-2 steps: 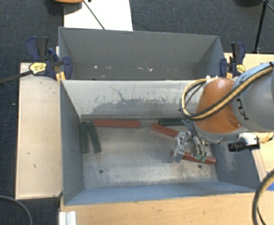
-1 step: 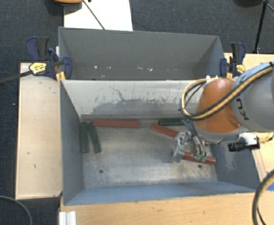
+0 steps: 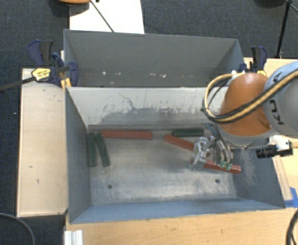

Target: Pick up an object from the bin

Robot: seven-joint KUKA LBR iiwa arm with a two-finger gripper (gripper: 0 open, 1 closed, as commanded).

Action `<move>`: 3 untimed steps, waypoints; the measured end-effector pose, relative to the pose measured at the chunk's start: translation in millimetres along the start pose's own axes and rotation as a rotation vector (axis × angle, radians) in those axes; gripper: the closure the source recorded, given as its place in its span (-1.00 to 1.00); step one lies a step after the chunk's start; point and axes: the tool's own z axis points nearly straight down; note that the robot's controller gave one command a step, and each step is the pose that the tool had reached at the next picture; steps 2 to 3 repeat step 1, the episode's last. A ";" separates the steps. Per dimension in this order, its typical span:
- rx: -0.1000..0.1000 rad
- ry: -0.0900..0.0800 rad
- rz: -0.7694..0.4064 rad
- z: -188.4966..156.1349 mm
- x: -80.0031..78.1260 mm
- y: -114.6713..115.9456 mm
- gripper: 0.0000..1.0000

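At the bin's (image 3: 149, 180) right, the hand (image 3: 208, 156) hovers over a flat red bar (image 3: 226, 168), grip unclear.

hand (image 3: 206, 156): low, right floor | over red bar (image 3: 229, 169) | green bars (image 3: 97, 150): left

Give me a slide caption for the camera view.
Gripper low over a red bar at the bin's right end; other red and green bars lie along the back and left.

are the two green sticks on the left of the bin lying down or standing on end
Lying down: both green sticks show their full length along the bin floor, side by side.
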 end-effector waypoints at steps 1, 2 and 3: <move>-0.001 -0.007 -0.011 -115.1 14.5 -2.6 1.00; -0.001 -0.007 -0.011 -115.1 14.5 -2.6 1.00; -0.001 -0.007 -0.011 -115.1 14.5 -2.6 1.00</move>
